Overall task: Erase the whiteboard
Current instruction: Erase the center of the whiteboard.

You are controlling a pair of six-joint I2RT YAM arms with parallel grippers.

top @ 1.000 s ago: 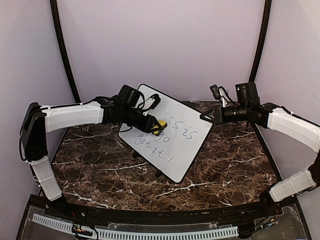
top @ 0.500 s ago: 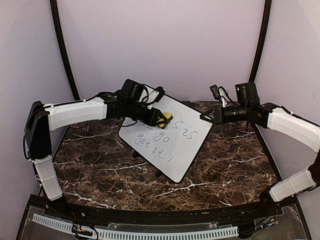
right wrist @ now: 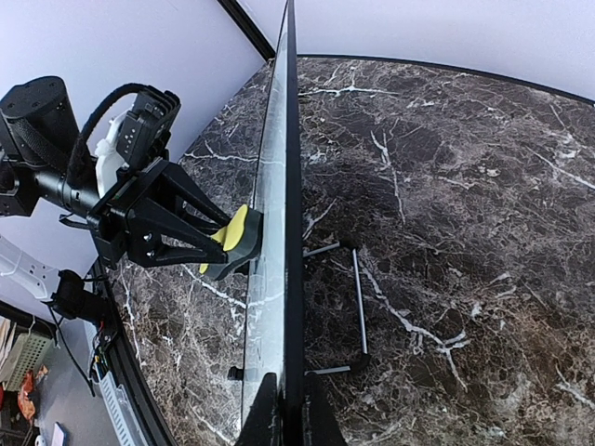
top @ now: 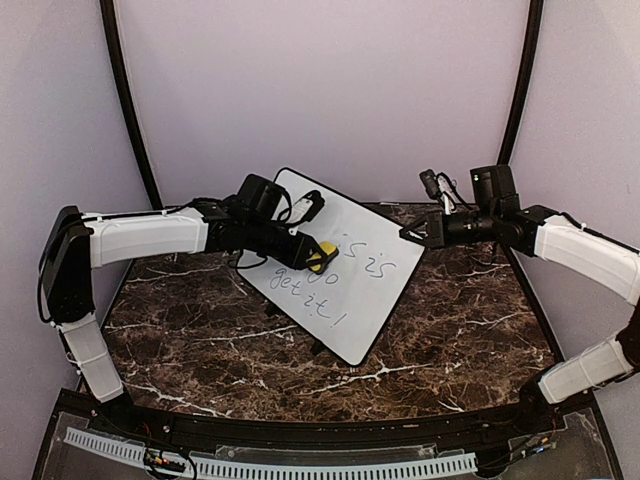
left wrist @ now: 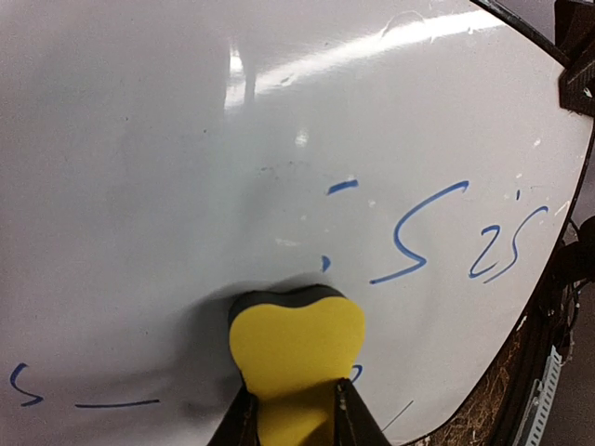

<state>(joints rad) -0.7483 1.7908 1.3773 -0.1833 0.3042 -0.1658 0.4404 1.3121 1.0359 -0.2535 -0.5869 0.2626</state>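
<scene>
Top external: 1 whiteboard (top: 360,300) w/ 1 eraser (top: 320,255)

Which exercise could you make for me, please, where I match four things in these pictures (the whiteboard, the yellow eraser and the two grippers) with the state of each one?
Column 1
1. whiteboard
2. yellow eraser
3. left gripper
4. right gripper

Column 2
A. shut on the eraser
B. pressed against the board's white face
C. shut on the board's thin black edge
D. tilted, partly written on in blue

Pairs: 1-D, 2-B, 3-A, 4-C
</scene>
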